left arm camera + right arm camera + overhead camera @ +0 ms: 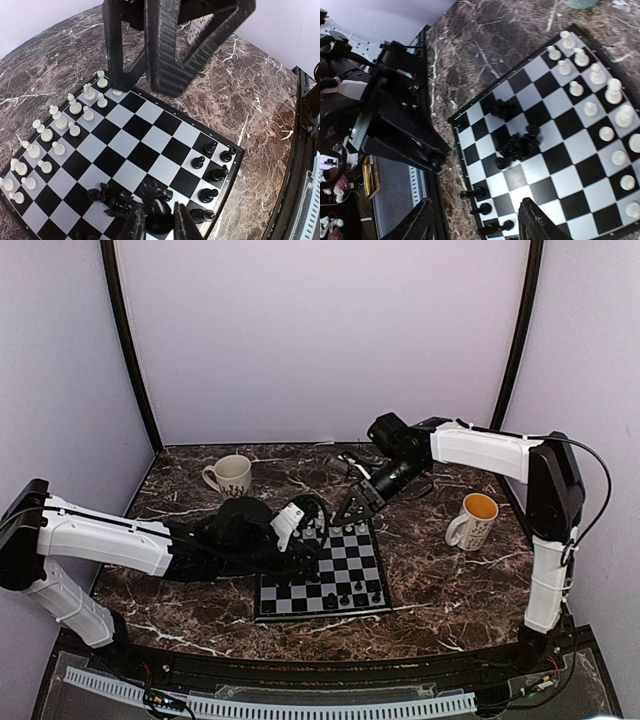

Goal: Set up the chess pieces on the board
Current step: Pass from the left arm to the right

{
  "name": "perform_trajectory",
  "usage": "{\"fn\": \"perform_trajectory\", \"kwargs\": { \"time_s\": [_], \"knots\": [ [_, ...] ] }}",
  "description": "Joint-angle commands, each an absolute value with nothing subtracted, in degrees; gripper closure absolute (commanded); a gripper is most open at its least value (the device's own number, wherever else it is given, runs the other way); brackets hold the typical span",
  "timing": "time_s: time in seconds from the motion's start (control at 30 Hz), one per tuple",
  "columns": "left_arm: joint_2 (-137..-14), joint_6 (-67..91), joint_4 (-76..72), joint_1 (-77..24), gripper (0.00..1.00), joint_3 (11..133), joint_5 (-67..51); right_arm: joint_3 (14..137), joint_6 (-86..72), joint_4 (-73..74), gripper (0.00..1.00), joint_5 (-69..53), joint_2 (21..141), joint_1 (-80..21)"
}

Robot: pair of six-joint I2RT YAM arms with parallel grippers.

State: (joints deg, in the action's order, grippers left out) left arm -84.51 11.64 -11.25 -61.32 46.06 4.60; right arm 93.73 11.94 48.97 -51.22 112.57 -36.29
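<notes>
Left gripper point(159, 225) pinching black knight point(156, 200), clustered black pieces point(112, 196) beside it, right gripper point(477, 225) spread wide over board point(150, 135), mug point(232, 476) upper left.

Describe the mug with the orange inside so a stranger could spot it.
Find the black-and-white chessboard on the dark marble table. Right of it stands a white ceramic mug. Its inside is orange; the other white mug, left of the board, is pale inside.
</notes>
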Motion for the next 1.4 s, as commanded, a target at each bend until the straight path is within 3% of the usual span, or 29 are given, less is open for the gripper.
{"fn": "perform_trajectory", "kwargs": {
  "time_s": [0.0, 0.53, 0.77, 0.9, 1.0, 1.23, 1.37],
  "knots": [
    [-85.68, 9.30, -12.92, -62.22, 0.87, 48.25, 4.98, 96.55, 11.19, 52.97, 0.43, -56.78, 114.10, -39.89],
    [-86.60, 10.01, -11.87, -62.66, 0.86, 49.57, 5.23, 95.86, 7.85, 51.79, 0.56, -61.44, 118.03, -43.10],
    [-86.81, 10.37, -11.85, -62.90, 0.85, 49.53, 6.25, 95.53, 7.82, 51.61, 0.75, -60.99, 118.07, -44.20],
    [-86.92, 10.30, -11.86, -62.93, 0.85, 49.57, 6.84, 95.32, 8.04, 51.27, 0.92, -59.72, 117.80, -44.75],
    [-86.95, 10.55, -11.63, -62.93, 0.76, 49.49, 7.69, 95.76, 8.13, 50.98, 1.00, -57.33, 117.68, -44.87],
    [-81.08, 13.70, -10.35, -62.88, 0.49, 45.63, 12.83, 99.47, 14.01, 53.09, 1.00, -43.12, 115.98, -44.70],
    [-74.98, 16.66, -8.69, -62.48, 0.43, 42.35, 19.25, 99.77, 17.55, 52.69, 1.00, -34.56, 113.61, -44.74]
  ]
}}
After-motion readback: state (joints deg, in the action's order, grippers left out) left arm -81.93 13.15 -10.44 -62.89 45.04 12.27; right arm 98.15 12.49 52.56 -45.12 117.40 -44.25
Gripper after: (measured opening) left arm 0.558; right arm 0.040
